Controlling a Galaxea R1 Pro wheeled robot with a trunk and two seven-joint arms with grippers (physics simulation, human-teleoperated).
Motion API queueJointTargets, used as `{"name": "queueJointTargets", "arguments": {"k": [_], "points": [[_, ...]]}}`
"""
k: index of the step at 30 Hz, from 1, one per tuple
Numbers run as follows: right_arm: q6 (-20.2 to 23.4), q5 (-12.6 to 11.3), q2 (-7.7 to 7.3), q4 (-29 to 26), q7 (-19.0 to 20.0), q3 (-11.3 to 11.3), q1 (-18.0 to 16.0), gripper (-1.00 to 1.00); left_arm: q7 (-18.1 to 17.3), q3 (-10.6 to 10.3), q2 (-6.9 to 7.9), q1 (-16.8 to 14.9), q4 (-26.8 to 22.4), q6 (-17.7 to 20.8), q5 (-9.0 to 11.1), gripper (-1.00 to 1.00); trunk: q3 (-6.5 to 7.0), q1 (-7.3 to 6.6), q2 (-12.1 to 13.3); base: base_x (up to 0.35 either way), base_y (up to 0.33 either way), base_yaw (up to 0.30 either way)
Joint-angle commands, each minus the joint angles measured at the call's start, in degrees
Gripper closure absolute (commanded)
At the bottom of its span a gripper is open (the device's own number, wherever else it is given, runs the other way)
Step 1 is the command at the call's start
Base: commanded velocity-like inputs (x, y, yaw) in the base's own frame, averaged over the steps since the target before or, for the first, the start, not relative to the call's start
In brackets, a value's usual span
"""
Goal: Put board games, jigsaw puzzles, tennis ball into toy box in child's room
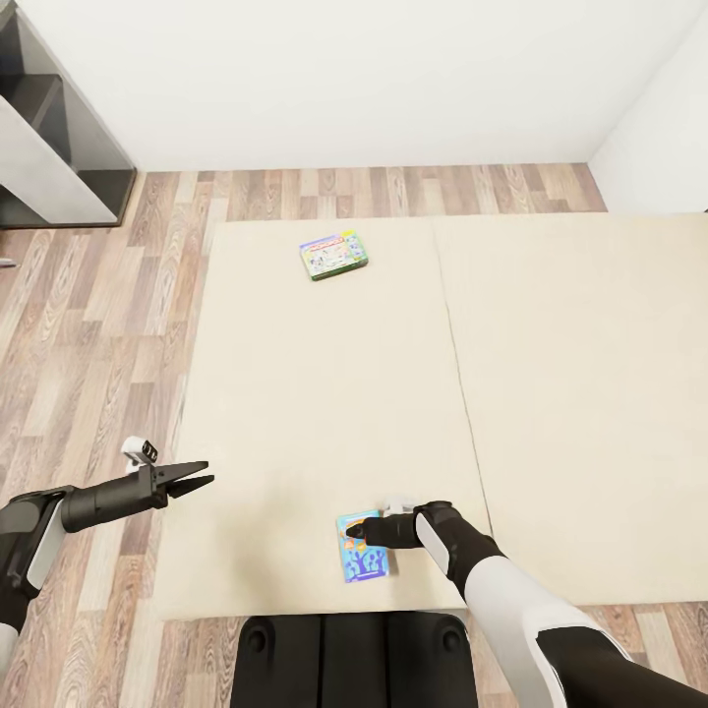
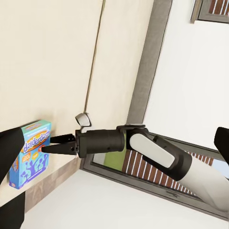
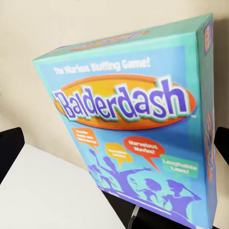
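On the cream bed (image 1: 551,393) lie two board games. A green-bordered one (image 1: 334,256) rests near the far edge. The blue "Balderdash" one (image 1: 364,559) lies flat near the front edge. My right gripper (image 1: 351,534) hovers low over this blue box, open, tips at its upper edge. From the left wrist, that right gripper (image 2: 46,145) points at the blue box (image 2: 29,153) with its fingers apart. The right wrist view looks closely at the box lid (image 3: 129,124), with dark fingertips (image 3: 9,148) far apart at the frame's sides. My left gripper (image 1: 202,479) hangs open over the bed's left edge.
Wood-plank floor (image 1: 88,334) surrounds the bed on the left and far side. A dark shelf unit (image 1: 59,147) stands at the far left against the white wall. My own base (image 1: 354,654) sits at the bed's front edge. The left wrist view catches the grey window frame (image 2: 148,62).
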Motion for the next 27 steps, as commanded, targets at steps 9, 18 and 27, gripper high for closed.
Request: {"name": "queueJointTargets", "arguments": {"k": [9, 18, 27], "points": [[0.37, -0.48, 0.0, -0.07, -0.15, 0.1, 0.0, -1.0, -0.17, 0.0, 0.02, -0.01, -0.01, 0.6, 0.04, -1.0, -0.06, 0.03, -0.09, 0.0, 0.0, 0.001], [0.37, -0.47, 0.0, -0.07, -0.13, 0.1, 0.0, -1.0, -0.17, 0.0, 0.02, -0.01, -0.01, 0.64, 0.04, -1.0, -0.06, 0.03, -0.09, 0.0, 0.049, 0.0], [0.37, -0.47, 0.0, -0.07, -0.13, 0.1, 0.0, -1.0, -0.17, 0.0, 0.02, -0.01, -0.01, 0.67, 0.04, -1.0, -0.06, 0.03, -0.09, 0.0, 0.011, 0.0]]}}
